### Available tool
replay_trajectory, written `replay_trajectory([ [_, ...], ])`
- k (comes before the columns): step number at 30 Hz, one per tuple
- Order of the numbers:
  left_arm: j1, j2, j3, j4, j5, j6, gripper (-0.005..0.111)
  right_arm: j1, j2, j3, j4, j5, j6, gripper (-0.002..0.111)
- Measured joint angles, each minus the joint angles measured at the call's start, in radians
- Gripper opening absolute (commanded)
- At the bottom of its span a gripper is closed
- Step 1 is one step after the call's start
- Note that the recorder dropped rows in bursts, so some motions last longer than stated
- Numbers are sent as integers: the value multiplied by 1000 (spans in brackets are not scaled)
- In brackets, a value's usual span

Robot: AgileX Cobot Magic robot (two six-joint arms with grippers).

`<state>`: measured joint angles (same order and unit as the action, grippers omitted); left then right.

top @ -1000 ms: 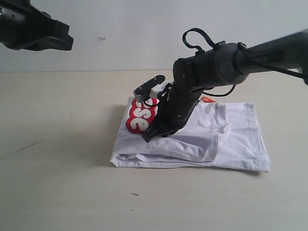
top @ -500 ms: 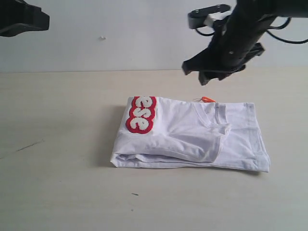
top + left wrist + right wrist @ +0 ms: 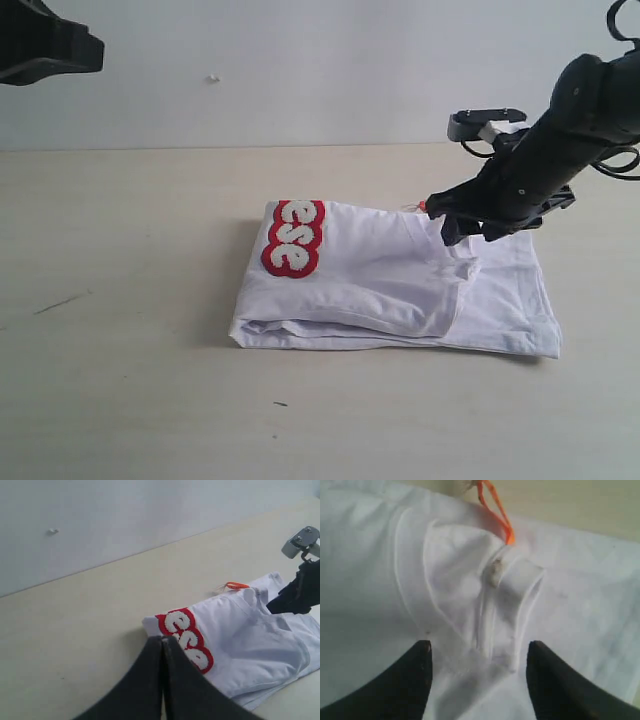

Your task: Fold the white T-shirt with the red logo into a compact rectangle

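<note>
A plain pale wall backs a light beige desk (image 3: 130,400). On the desk lies the white T-shirt (image 3: 380,290), already gathered into a rough, layered rectangle. The red logo (image 3: 293,237) shows only "ese", on top at one end.

At the end far from the logo, the collar (image 3: 512,580) lies folded on the top layer, with the orange tag (image 3: 497,510) poking out beside it. The right gripper (image 3: 455,222) hangs over that collar with its jaws apart and nothing between them. Its tips stand either side of the collar fold. Whether they touch the cloth cannot be told.

The left gripper (image 3: 162,652) is raised on the logo's side, well apart from the logo. Its jaws are pressed together and empty.

The step in hand looks like a reach for the collar end. That could be to fold it over toward the logo or to square up the loose flap. The edges away from the logo are uneven and spread wider than the logo end.

The next move calls for lowering onto the collar and closing on the top layers only. The cloth should then go toward the logo without dragging the layers beneath.
</note>
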<state>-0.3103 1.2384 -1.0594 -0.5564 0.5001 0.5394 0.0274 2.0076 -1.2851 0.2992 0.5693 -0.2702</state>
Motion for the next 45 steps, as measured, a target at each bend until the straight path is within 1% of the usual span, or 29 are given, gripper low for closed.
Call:
replay_trajectory([
  [6,0,0,1,-2,-26,0,0,0,61,0,2,-127,-39,56],
  [8,0,0,1,-4,-30,0,0,0,93,0,14,-143,-58,56],
  [11,0,0,1,-4,-30,0,0,0,110,0,97,-145,-147,55],
  [13,0,0,1,-4,-30,0,0,0,116,0,143,-147,-196,52],
  [15,0,0,1,-4,-30,0,0,0,125,-4,157,-147,-213,47],
  [18,0,0,1,-4,-30,0,0,-2,138,-7,161,-152,-223,34],
  [19,0,0,1,-4,-30,0,0,-4,138,-7,162,-154,-225,26],
  [21,0,0,1,-4,-30,0,0,-6,139,-7,162,-158,-232,14],
  [23,0,0,1,-4,-30,0,0,-6,139,-7,165,-158,-246,-1],
  [30,0,0,1,-8,-30,0,0,-6,105,-20,172,-99,-261,0],
  [36,0,0,1,-10,-32,0,0,-6,8,-71,170,-14,-265,0],
  [39,0,0,1,-11,-32,0,0,-6,-42,-86,122,30,-246,0],
  [45,0,0,1,-11,-39,0,0,-6,-140,-123,-32,151,-96,0],
])
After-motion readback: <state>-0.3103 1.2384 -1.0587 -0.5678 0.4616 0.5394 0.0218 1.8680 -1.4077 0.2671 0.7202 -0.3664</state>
